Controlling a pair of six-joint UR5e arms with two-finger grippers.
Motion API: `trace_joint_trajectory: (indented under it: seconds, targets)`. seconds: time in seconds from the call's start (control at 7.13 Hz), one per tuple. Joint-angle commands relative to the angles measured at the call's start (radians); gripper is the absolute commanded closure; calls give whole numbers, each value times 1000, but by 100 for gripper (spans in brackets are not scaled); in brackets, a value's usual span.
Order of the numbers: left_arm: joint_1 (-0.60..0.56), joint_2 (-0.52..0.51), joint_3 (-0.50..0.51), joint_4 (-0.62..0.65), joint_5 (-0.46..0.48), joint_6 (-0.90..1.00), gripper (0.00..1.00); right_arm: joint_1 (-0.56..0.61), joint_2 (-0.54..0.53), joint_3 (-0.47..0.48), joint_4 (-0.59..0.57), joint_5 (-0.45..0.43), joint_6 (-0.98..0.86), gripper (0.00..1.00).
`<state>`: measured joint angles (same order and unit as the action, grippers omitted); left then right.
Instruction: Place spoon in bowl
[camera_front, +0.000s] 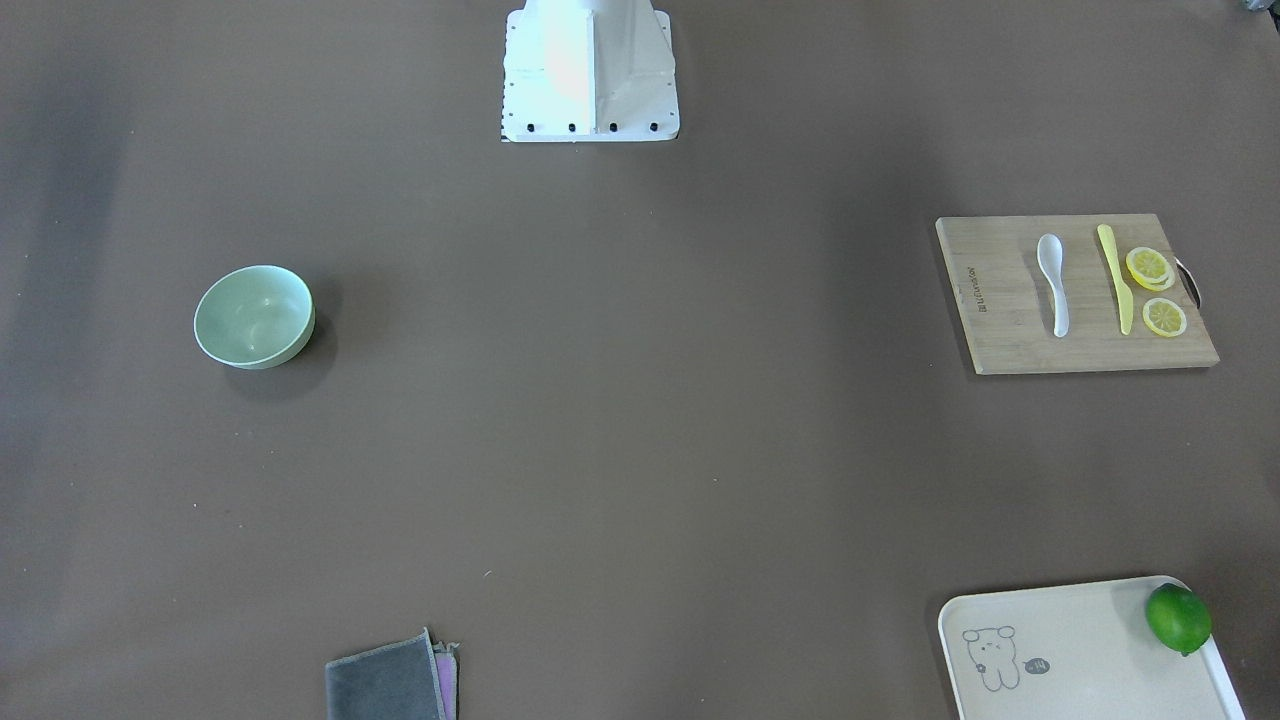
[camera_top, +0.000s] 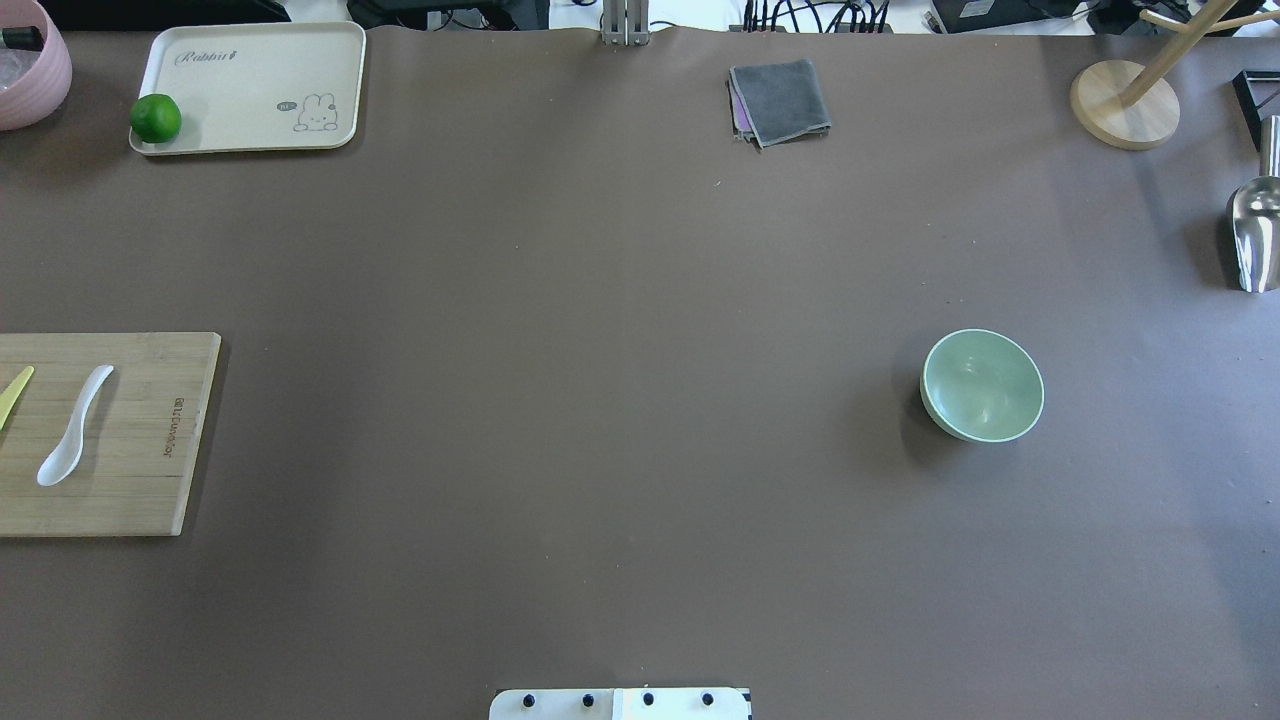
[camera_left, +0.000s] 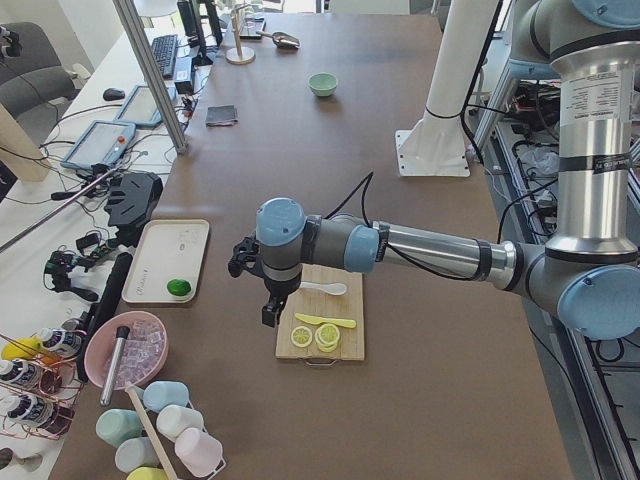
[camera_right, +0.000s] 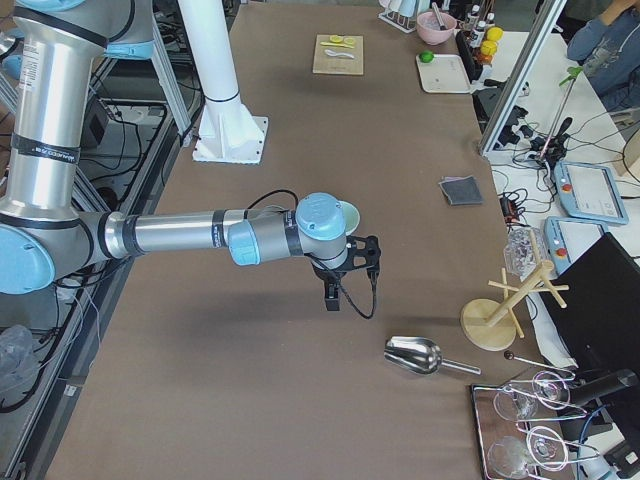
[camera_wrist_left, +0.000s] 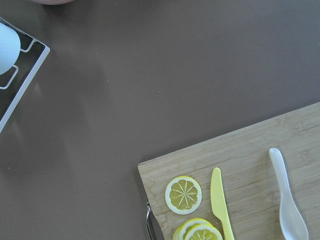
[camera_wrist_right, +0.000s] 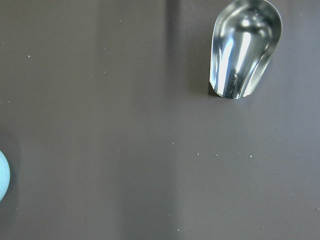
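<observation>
The spoon (camera_front: 1053, 283) lay flat on a wooden board (camera_front: 1000, 300) at 9 o'clock on the table (camera_top: 600, 400) in the overhead view, with its scoop toward 7 o'clock and its handle toward 1. The bowl (camera_front: 253, 315) stood upright and empty, well apart at 3 o'clock. A yellow knife (camera_front: 1115, 275) lay just beside the spoon, at its 9 o'clock, without touching it. Lemon slices (camera_front: 1150, 268) lay beyond the knife.

The left gripper (camera_left: 270, 305) hung above the board's outer end, apparently over the lemon slices rather than the spoon. Only the side camera caught it, holding nothing, and how wide its fingers stood could not be told. The same was true of the right gripper (camera_right: 333, 290), also empty, poised in the air near the bowl.

The step in hand looked to be the reach for the spoon. Doing it well probably meant shifting inward past the knife and coming straight down over the handle. The fingers should straddle the handle's width and close low against the board, clear of the knife.
</observation>
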<state>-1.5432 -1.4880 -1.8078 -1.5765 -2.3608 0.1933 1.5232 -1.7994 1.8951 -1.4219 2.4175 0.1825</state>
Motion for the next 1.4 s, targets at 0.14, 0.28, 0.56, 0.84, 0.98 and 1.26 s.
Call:
trace_joint_trajectory:
  seconds: [0.14,0.28,0.56,0.84,0.98,1.26]
  targets:
    - [0,3,2,-4,0,-8,2,0,-1,-1,0,2,0,0]
    - [0,5,1,-2,0,-8,2,0,-1,-1,0,9,0,0]
    - [0,5,-2,-2,-1,-8,2,0,-1,-2,0,11,0,0]
    - [-1,3,-4,-4,-2,-9,2,-3,0,-2,0,8,2,0]
    - [0,3,-4,-5,0,-6,2,-3,0,-1,1,8,3,0]
    - [0,6,-10,-29,-3,0,2,-18,3,6,3,44,38,0]
